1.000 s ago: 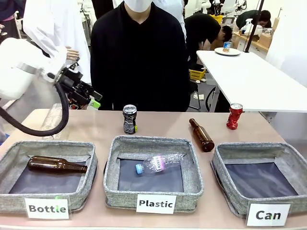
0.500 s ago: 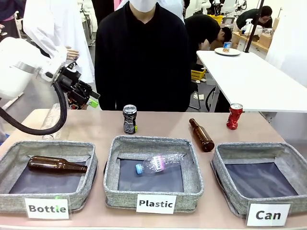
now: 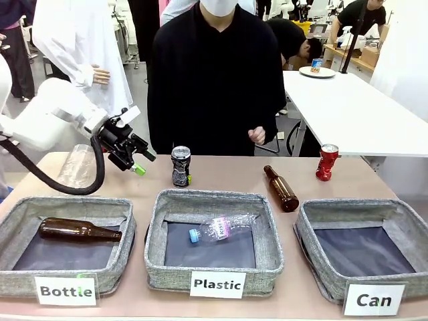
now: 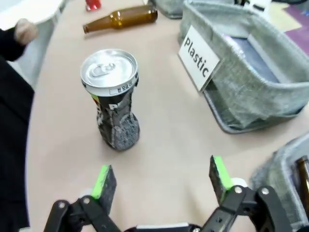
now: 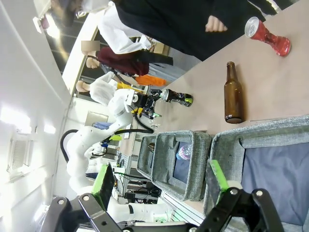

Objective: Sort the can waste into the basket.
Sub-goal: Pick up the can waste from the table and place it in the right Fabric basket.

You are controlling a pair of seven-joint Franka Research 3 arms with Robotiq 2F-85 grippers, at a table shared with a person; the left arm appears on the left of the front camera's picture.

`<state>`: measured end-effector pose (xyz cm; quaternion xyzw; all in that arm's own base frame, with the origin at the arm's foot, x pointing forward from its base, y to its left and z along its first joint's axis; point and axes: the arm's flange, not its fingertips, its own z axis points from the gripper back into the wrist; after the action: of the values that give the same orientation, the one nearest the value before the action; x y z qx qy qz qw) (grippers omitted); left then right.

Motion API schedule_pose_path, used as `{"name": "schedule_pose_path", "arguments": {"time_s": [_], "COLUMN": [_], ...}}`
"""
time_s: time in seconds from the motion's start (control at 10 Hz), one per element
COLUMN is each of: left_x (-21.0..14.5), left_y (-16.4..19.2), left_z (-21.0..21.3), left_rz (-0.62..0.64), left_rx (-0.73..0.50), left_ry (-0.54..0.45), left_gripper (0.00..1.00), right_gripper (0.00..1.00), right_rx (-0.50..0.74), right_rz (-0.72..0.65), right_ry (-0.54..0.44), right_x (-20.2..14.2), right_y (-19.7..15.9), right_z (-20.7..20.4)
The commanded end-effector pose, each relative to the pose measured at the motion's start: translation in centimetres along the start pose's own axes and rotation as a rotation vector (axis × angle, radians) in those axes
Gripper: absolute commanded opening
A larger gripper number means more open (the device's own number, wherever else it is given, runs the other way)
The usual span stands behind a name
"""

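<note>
The left gripper has its green fingers wide apart, holding nothing, near the dented black-and-silver metal can standing on the table. The grey cloth basket marked "Can" sits far right. A crooked grab could tip the squashed can over

White side table, grey floor

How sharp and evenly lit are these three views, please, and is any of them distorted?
Front view: evenly lit and sharp, soft shadows, the print on the basket legible. Left wrist view: wide-angle bulge, the black-and-silver can slightly soft, its silver top glinting. Right wrist view: rolled sideways, overexposed at the left, the red can clear.
</note>
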<state>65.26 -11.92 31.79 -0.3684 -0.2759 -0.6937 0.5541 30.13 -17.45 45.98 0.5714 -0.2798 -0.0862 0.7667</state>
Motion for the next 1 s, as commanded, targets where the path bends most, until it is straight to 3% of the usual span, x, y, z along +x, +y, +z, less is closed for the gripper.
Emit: {"name": "schedule_pose_path", "arguments": {"time_s": [0.0,0.1,0.4,0.9], "left_x": [0.0,0.0,1.0,2.3], "left_y": [2.0,3.2,6.0,7.3], "left_z": [-0.9,-2.0,-4.2,-7.7], "left_rz": [-0.045,-0.021,0.009,-0.031], "left_rx": [0.006,-0.049,-0.012,-0.05], "left_ry": [-0.097,-0.096,-0.108,-0.077], "left_gripper": [1.0,1.0,1.0,1.0], "right_gripper": [1.0,1.0,1.0,1.0], "right_rx": [0.025,0.025,0.025,0.025], "right_rz": [0.026,0.026,0.026,0.026], "right_ry": [-0.02,-0.02,-0.02,-0.02], "right_x": [0.2,0.2,0.2,0.2], "right_y": [0.0,0.0,0.0,0.0], "right_z": [-0.2,-0.2,-0.2,-0.2]}}
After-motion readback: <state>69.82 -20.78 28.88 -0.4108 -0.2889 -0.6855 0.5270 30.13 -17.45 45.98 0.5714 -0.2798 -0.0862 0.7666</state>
